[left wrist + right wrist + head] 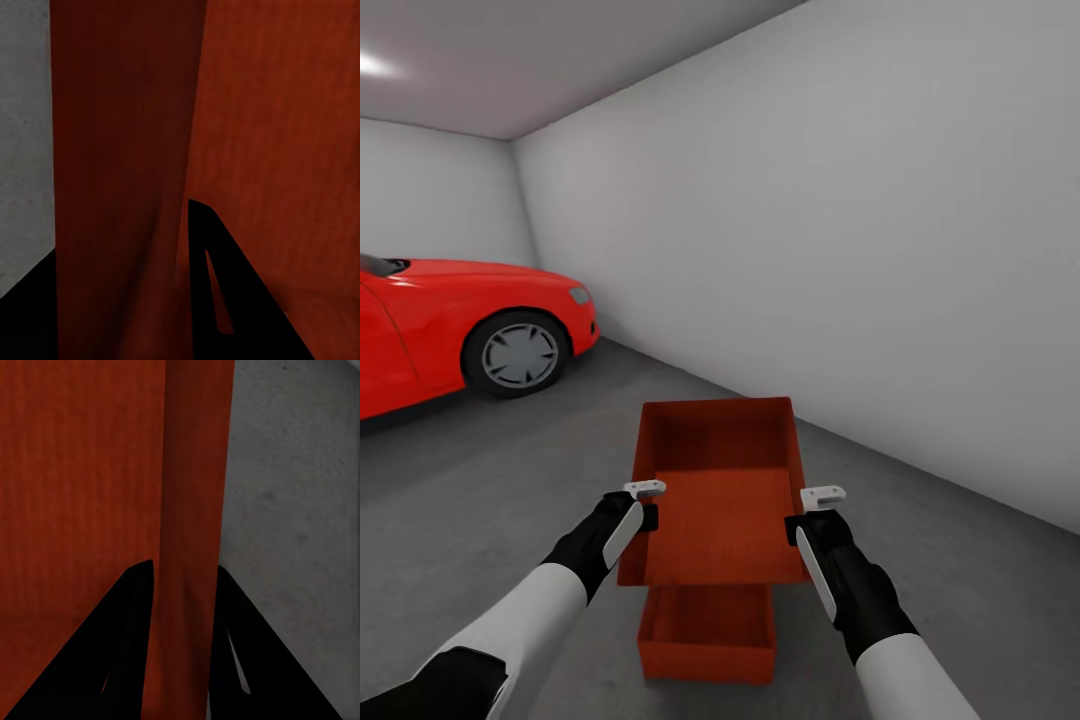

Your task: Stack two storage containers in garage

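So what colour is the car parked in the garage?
Bright red, with a grey wheel; the car shows best in the head view.

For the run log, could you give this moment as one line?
garage | both grippers hold upper bin by side walls | above lower bin on floor

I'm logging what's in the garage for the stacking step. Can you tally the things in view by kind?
Orange-red storage containers: 2, the upper container held by both grippers over the lower container on the floor
Red car: 1
Grippers: 2, the left gripper and the right gripper
Total: 5
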Robot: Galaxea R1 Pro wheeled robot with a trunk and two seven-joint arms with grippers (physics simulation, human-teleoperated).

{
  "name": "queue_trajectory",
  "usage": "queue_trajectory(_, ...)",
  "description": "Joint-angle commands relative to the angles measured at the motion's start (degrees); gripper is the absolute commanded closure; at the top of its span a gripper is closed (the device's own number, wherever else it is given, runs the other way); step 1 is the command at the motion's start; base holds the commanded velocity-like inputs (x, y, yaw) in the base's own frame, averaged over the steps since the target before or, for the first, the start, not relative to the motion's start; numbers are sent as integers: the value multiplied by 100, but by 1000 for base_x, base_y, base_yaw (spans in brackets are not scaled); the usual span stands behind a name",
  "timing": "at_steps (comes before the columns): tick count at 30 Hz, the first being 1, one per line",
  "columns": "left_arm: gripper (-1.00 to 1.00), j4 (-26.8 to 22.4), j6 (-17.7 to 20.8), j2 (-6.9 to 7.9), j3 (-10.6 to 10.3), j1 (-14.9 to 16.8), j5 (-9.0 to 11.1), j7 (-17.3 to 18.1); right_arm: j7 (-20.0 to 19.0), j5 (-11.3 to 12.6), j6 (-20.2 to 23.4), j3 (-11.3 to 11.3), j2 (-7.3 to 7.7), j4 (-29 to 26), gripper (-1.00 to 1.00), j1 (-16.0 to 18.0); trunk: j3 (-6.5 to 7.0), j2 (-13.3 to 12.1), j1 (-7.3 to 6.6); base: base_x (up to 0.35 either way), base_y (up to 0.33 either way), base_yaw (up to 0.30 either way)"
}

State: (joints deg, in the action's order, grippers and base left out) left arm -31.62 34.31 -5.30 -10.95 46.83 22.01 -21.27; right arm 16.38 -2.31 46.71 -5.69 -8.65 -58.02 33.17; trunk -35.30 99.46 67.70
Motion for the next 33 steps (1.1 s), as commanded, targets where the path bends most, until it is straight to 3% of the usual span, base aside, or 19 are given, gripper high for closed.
queue_trajectory(1,100,-11,-82,-147,14,2,-171,9,-21,178,-21,-222,-135,9,100,-4,-18,42,23,0,0,-33)
queue_trajectory(22,100,-11,-82,-140,14,2,-171,9,-21,178,-21,-222,-135,10,100,-4,-395,884,484,0,0,-3)
queue_trajectory(33,100,-19,-90,-146,12,2,-171,-25,-21,178,-21,-222,-135,7,100,-4,-395,884,484,0,0,0)
